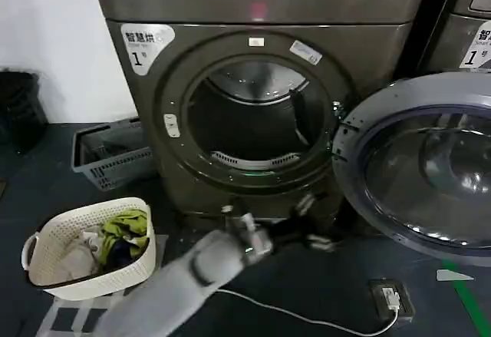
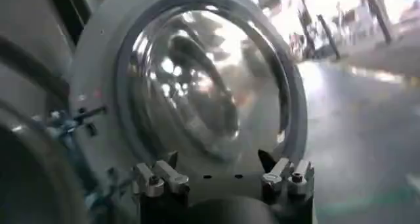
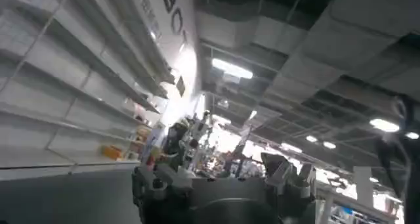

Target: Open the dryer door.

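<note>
L gripper (image 1: 295, 226) fingers (image 2: 161, 176) spread apart, gripping nothing, low in front of dryer (image 1: 253, 107), just beside dryer door (image 1: 426, 164). 1 door, swung fully open to dryer's right; 1 drum opening exposed. R gripper (image 3: 223, 179): fingers apart, empty. 2 baskets left of dryer.

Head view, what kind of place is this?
Probably a laundry room or laundromat: the dryer with its dryer door swung open, a second numbered machine beside it, and a laundry basket holding clothes.
</note>
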